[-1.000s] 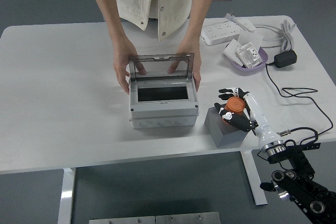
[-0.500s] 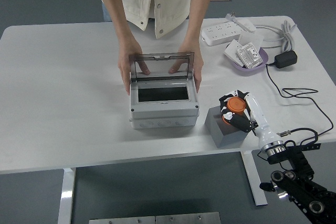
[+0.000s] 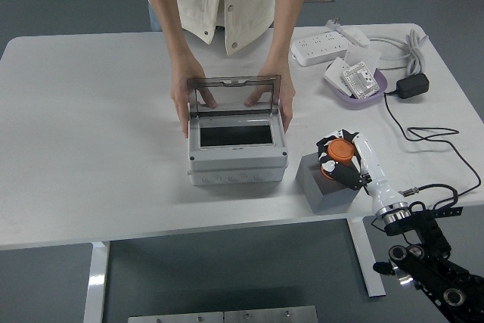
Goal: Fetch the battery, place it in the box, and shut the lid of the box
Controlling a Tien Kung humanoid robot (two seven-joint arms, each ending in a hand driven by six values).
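An orange battery [image 3: 339,153] stands on a grey block [image 3: 327,185] at the table's front right. My right hand [image 3: 338,161] has its fingers curled around the battery, shut on it. The grey box [image 3: 236,155] sits at the table's middle with its smoky clear lid [image 3: 234,94] raised upright. A person at the far side holds the box by both sides, one hand [image 3: 180,104] left of it and the other hand [image 3: 278,97] right of it. My left arm is out of view.
A white power strip [image 3: 327,45] and a purple bowl [image 3: 355,82] of small parts lie at the back right. A black adapter [image 3: 410,85] and its cable [image 3: 423,135] trail across the right side, near my right arm.
My right hand has closed tighter around the battery. The person's hands and the box have shifted slightly to the right.
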